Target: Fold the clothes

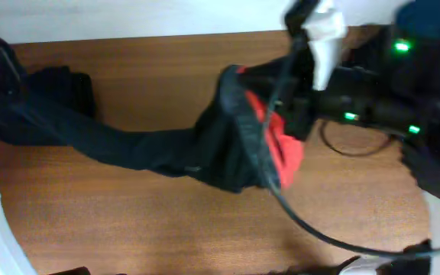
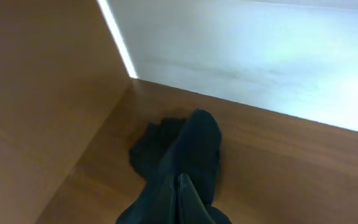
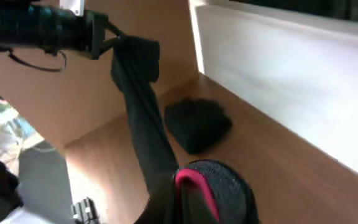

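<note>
Trousers (image 1: 151,149) strung between left claw (image 3: 110,38) and right claw (image 1: 292,114), both clenched on cloth, right one buried, overhead blurred.

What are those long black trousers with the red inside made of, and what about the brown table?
The long black trousers look like soft, matte cloth: they sag and crease. Their bright red-orange lining is too blurred to judge, perhaps a smooth synthetic. The brown table shows wood grain with a slight sheen, though it could be laminate.
</note>
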`<state>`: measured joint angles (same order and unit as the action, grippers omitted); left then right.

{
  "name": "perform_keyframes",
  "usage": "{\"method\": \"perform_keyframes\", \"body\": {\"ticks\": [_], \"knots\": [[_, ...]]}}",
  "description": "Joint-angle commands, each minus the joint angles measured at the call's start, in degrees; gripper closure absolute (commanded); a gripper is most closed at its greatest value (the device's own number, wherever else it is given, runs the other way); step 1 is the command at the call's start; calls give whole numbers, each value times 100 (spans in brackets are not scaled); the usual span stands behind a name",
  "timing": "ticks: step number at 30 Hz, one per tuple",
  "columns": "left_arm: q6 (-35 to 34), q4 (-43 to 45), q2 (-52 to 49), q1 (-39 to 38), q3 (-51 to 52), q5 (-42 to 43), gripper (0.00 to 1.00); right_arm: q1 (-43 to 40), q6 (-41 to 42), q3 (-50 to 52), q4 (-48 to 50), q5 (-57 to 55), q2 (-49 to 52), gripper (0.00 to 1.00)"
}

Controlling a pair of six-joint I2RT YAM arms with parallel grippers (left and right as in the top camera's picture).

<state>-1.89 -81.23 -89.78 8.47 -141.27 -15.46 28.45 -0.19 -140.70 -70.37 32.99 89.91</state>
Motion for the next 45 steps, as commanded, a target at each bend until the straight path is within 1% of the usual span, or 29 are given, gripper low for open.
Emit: {"method": "perform_keyframes", "body": {"ticks": [1, 4, 7, 8, 12, 14, 16, 18, 21, 23, 24, 25, 27, 30, 31, 34, 39, 45], "knots": [[-179, 17, 55, 361, -96, 192, 99, 601, -605, -63, 472, -411, 321, 96], [-177, 22, 50, 461, -96, 385, 99, 1029, -1045, -63, 955, -595, 529, 96], [-177, 24, 39, 461, -96, 385, 99, 1322, -1261, -63, 1318, -815, 662, 96], [-177, 22, 33, 461, -96, 385, 99, 1508, -1335, -63, 1578, -1086, 723, 96], [-177, 20, 9, 461, -96, 385, 99, 1628, -1401, -107, 1941, -1268, 719, 96], [-177, 17, -33, 461, -96, 389, 99, 1556, -1397, -197, 1891, -1569, 702, 96], [-179, 17, -85, 461, -96, 404, 99, 1405, -1362, -203, 1751, -2061, 643, 96], [-177, 20, -197, 461, -96, 518, 99, 953, -1014, -203, 1458, -2761, 601, 96], [-179, 22, -372, 461, -96, 693, 99, 295, -658, -203, 1091, -2942, 603, 96], [-179, 22, -509, 459, -96, 844, 99, -278, -334, -201, 785, -2931, 627, 96], [-177, 24, -636, 459, -96, 994, 99, -726, -116, -201, 533, -2883, 662, 96], [-177, 26, -706, 459, -96, 1054, 99, -946, -22, -201, 409, -2846, 688, 96], [-177, 22, -975, 455, -96, 1259, 99, -1637, 55, -197, 20, -2570, 841, 96], [-177, 15, -1327, 448, -96, 1368, 99, -2162, 48, -197, -321, -2002, 1147, 96], [-177, 15, -1510, 439, -96, 1429, 99, -2345, 48, -197, -492, -1770, 1388, 96], [-175, 17, -1932, 341, -94, 1491, 99, -2446, 42, -197, -739, -1670, 1908, 96], [-149, 59, -2503, 136, -94, 1484, 99, -2465, 44, -197, -844, -1674, 2531, 96], [-133, 203, -2953, -61, -94, 1488, 99, -2638, -44, -197, -734, -1711, 2787, 96]]}}
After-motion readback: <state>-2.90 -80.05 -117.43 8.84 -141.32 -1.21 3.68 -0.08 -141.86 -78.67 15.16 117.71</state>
